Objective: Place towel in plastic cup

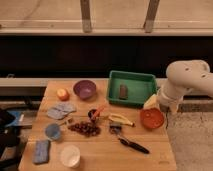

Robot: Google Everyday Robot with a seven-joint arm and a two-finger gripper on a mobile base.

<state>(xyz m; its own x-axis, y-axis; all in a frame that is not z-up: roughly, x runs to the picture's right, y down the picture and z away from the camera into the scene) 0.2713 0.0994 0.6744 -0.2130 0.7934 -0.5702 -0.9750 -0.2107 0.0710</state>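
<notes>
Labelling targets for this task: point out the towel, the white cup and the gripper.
towel [61,111]: camera view, middle of the crumpled cloth.
white cup [70,156]: camera view, inside its open top.
gripper [165,103]: camera view, arm's lower end, at the table's right edge.

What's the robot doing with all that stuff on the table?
The robot is supposed to put the towel into a plastic cup, but it is not holding it yet. Its gripper hangs at the right edge of the table, just above the orange bowl. The towel lies far away on the left side. The white cup, likely the one meant, stands near the front edge.
</notes>
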